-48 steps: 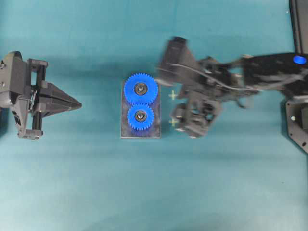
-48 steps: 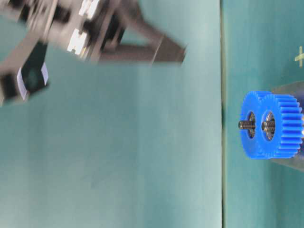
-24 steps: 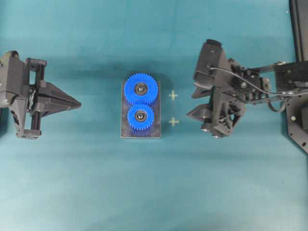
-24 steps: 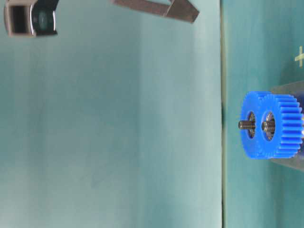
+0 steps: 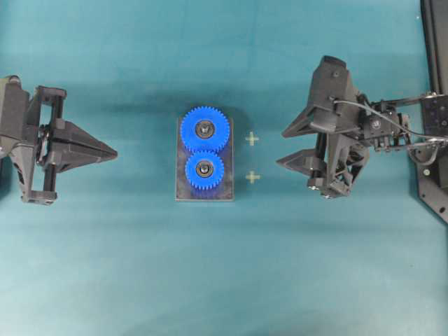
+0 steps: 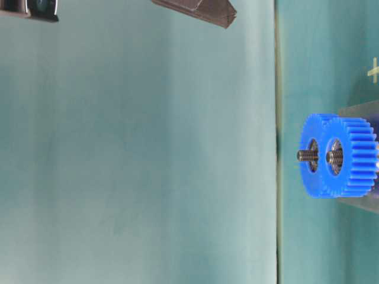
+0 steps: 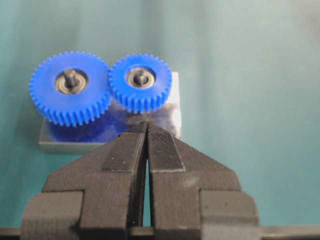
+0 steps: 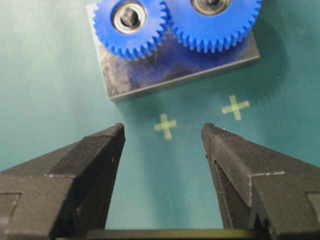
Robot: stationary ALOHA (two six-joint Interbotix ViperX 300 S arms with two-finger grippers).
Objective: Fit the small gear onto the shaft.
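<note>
The small gear (image 5: 204,170) sits flat on the grey plate (image 5: 227,190), its teeth meshed with the larger blue gear (image 5: 204,129) behind it. The shaft (image 7: 140,77) shows as a silvery tip inside the small gear's (image 7: 140,82) bearing hub. My left gripper (image 5: 115,152) is shut with nothing in it, well to the left of the plate and pointing at it. To the right of the plate my right gripper (image 5: 281,147) stands open and empty, clear of both gears. In the right wrist view the small gear (image 8: 130,25) lies beyond the open right gripper (image 8: 164,131).
Two pale cross marks (image 5: 252,139) (image 5: 253,178) lie on the teal table between the plate and my right gripper. The right arm's black base (image 5: 430,175) stands at the right edge.
My right gripper has pulled back to the right, away from the plate, with its jaws open throughout. The gears, the plate and the left gripper have not moved.
</note>
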